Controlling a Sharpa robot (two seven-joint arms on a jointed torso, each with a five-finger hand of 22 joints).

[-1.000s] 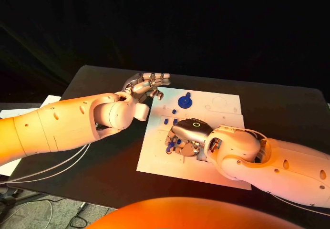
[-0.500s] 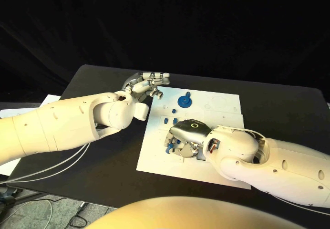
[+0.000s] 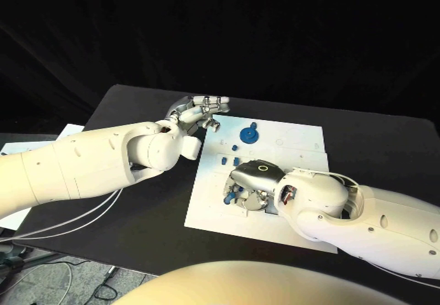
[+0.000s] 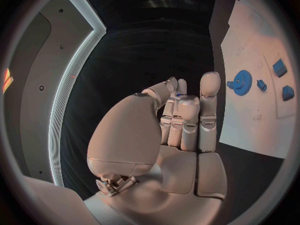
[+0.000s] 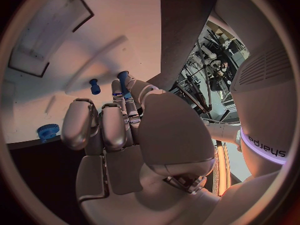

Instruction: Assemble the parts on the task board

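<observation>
The white task board (image 3: 294, 143) lies mid-table, with a blue gear (image 3: 247, 135) and small blue parts (image 3: 236, 148) near its far left. My right hand (image 3: 247, 185) is above the board's left part and pinches a small blue part (image 5: 123, 78) between thumb and fingertips. Another blue peg (image 5: 94, 86) stands just beside it, and the gear (image 5: 47, 132) lies farther off. My left hand (image 3: 198, 112) hovers off the board's far left corner, fingers curled in with nothing visible in them (image 4: 181, 117). The gear (image 4: 240, 79) and blue blocks (image 4: 279, 66) lie to the right of it.
The black table (image 3: 137, 210) runs round the board, with bare room to the left and far right. Cables (image 3: 64, 225) hang off the table's left edge. A recessed slot in the board (image 5: 47, 32) lies by my right wrist.
My left hand has stayed by the board's far left corner, still curled. My right hand has stayed above the same spot on the board.
</observation>
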